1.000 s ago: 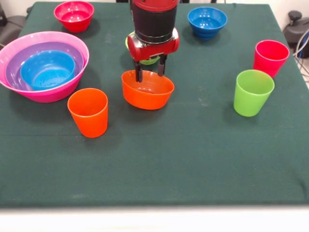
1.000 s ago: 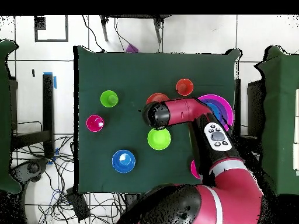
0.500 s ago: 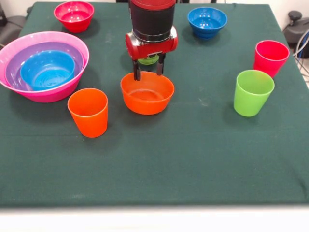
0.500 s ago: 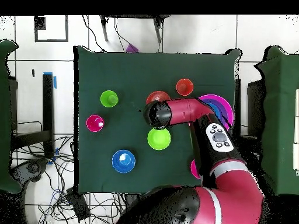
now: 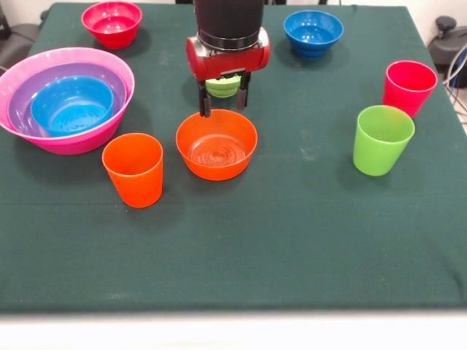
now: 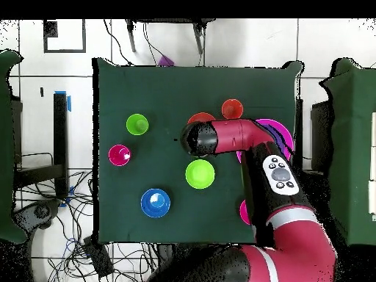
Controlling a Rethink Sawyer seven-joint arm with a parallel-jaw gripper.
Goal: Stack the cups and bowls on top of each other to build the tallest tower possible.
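My gripper hangs open just above the far rim of the orange bowl, which sits upright on the cloth; nothing is between the fingers. Behind the gripper the lime green bowl peeks out. At the left stands the tower: a pink bowl holding a purple bowl and a light blue bowl. The orange cup stands beside the orange bowl. At the right are the lime green cup and the red-pink cup. In the overhead view my arm covers most of the orange bowl.
A dark blue bowl and a red-pink bowl sit at the far edge of the green table. Overhead, the lime green bowl lies close to my arm.
The orange bowl, tilted under the fingertips a second ago, has settled flat and slid slightly left. The gripper has risen off its rim.
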